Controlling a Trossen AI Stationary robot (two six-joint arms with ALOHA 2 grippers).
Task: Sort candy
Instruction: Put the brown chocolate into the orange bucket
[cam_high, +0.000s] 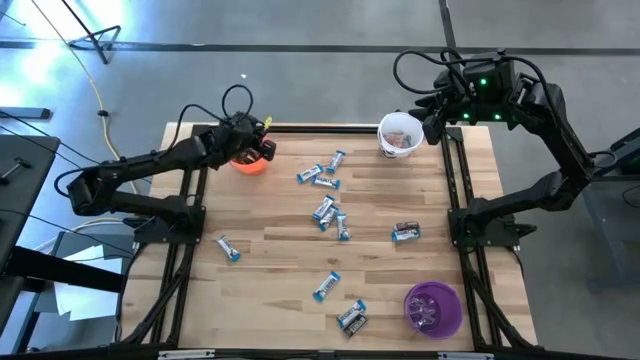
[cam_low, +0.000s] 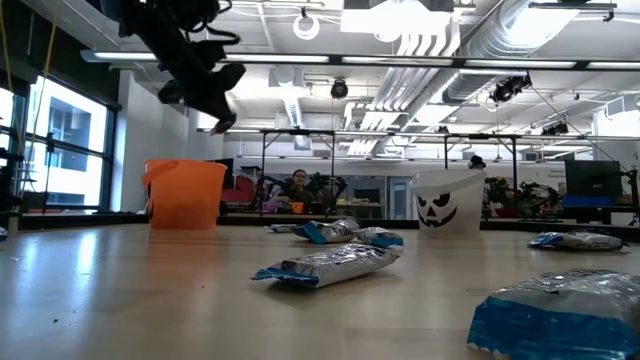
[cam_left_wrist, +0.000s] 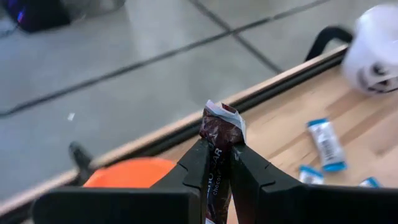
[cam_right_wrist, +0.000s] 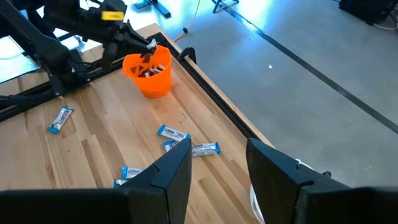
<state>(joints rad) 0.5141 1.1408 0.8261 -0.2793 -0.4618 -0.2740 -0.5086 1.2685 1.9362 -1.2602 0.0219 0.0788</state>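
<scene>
The left gripper (cam_high: 266, 149) hangs over the orange cup (cam_high: 250, 161) near the bench's far left corner, its jaws closed on a dark brown candy bar (cam_left_wrist: 219, 135) that stands upright between the fingers (cam_left_wrist: 193, 171), its crimped end poking above them. In the right wrist view that cup (cam_right_wrist: 149, 76) already has dark and reddish pieces inside. The right gripper (cam_high: 437, 112) waits just beside the white cup (cam_high: 400, 135) at the far edge of the bench (cam_high: 270, 235), jaws open, with nothing between them. The rest of the candy lies scattered on the wood: three blue-and-white pieces (cam_high: 320, 176) just toward the centre from the white cup, a cluster of blue-and-white wrappers (cam_high: 330, 217) in the middle, a dark piece (cam_high: 405, 232) toward the right edge, a single blue-and-white one (cam_high: 229, 249) toward the left edge, another (cam_high: 326, 287) nearer the front, and a pair, one blue-and-white and one dark, some way left of the purple cup (cam_high: 433, 309) at the near right corner. The low view shows a silver-and-blue wrapper (cam_low: 325, 265) lying flat in the foreground.
</scene>
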